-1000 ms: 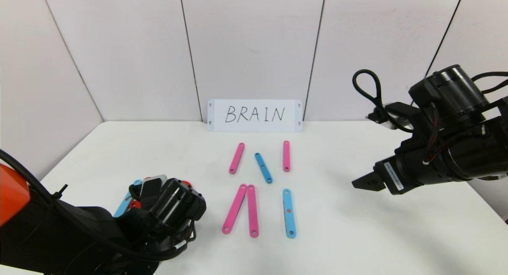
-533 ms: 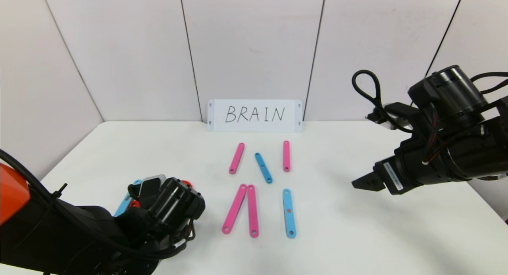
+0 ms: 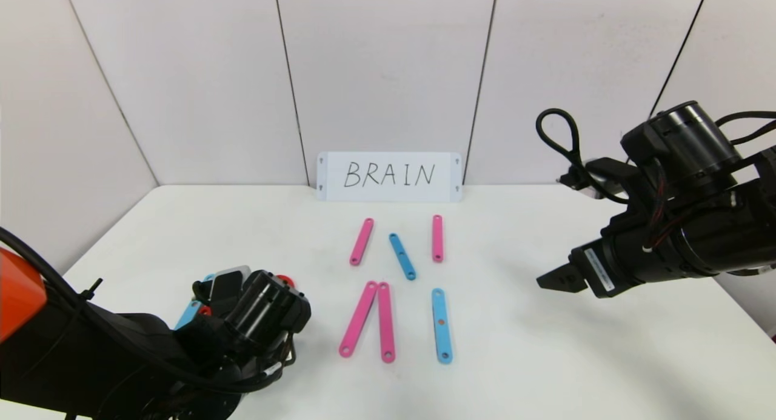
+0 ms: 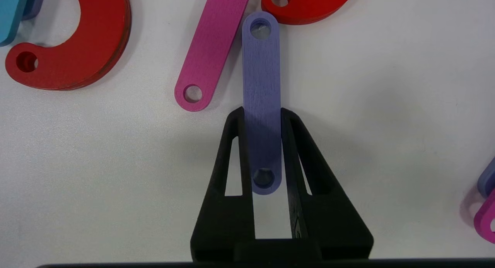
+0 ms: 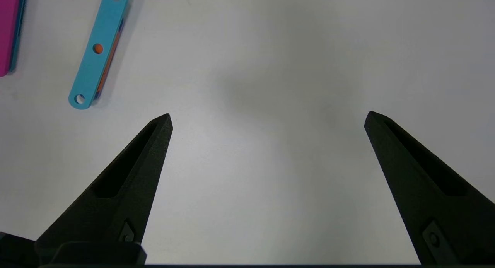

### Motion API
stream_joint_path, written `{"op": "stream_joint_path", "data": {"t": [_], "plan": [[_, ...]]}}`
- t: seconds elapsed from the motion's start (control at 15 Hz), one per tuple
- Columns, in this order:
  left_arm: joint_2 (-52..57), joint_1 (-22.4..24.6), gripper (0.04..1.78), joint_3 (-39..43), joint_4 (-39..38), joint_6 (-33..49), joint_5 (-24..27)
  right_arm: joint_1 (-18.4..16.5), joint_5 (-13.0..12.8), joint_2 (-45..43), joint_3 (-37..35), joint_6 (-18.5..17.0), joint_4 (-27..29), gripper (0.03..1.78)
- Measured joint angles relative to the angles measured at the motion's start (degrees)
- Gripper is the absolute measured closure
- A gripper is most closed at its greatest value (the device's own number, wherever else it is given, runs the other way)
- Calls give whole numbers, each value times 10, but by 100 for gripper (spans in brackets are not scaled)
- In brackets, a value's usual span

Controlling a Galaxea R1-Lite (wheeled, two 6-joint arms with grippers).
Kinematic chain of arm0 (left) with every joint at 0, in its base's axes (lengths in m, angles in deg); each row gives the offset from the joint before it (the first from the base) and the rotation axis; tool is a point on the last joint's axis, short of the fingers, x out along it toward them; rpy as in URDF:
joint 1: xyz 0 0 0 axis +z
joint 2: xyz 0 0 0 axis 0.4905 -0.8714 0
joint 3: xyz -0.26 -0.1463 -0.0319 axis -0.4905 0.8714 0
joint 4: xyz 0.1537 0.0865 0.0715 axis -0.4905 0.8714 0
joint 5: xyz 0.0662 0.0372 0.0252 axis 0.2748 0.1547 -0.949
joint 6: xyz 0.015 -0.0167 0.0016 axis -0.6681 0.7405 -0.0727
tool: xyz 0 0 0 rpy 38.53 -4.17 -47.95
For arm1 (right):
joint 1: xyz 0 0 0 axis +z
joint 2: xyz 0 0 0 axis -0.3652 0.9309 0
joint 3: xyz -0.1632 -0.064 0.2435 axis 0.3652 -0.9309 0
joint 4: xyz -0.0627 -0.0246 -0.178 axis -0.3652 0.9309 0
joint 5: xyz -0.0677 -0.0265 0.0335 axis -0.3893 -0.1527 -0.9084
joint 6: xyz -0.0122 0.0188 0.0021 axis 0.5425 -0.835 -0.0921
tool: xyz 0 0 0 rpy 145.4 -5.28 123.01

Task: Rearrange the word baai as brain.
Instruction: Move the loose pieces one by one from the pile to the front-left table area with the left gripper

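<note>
The word's pieces lie flat on the white table [image 3: 545, 359]. At the front left my left gripper [image 4: 262, 111] is shut on a purple strip [image 4: 261, 67], one finger on each long edge. Just beyond it lie a pink strip [image 4: 210, 47] and two red C-curves [image 4: 96, 47] [image 4: 309, 5]. In the head view my left wrist [image 3: 260, 311] hides most of that group. Mid-table lie a pink strip [image 3: 361, 241], a blue one [image 3: 402, 256] and a pink one [image 3: 437, 238]. Nearer are two touching pink strips [image 3: 359, 318] and a blue strip [image 3: 441, 326]. My right gripper [image 3: 548, 280] hovers open at the right, holding nothing.
A white card [image 3: 389, 176] with BRAIN handwritten on it leans on the back wall. White panels close the table at the back and both sides. In the right wrist view a blue strip [image 5: 98, 49] lies off to one side of the open fingers.
My left wrist has shifted slightly to the left, still gripping the purple strip. The right arm has barely moved.
</note>
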Motion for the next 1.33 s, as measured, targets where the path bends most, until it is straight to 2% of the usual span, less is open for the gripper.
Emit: {"op": "stream_joint_path", "data": {"t": [0.2, 0.27, 0.53, 0.73, 0.87, 1.33], "plan": [[0, -1, 132, 2, 0, -3, 0, 0, 0, 0, 0, 0, 0, 7], [0, -2, 120, 3, 0, -5, 0, 0, 0, 0, 0, 0, 0, 7], [0, -4, 53, 3, 1, -8, 0, 0, 0, 0, 0, 0, 0, 7], [0, -6, 22, 3, 4, -10, 0, 0, 0, 0, 0, 0, 0, 7], [0, -10, 13, 3, 3, -11, 2, 0, 1, -1, 0, 0, 0, 7], [-2, -21, 12, -1, -12, -27, 7, 0, 1, -4, 0, 0, 0, 7]]}}
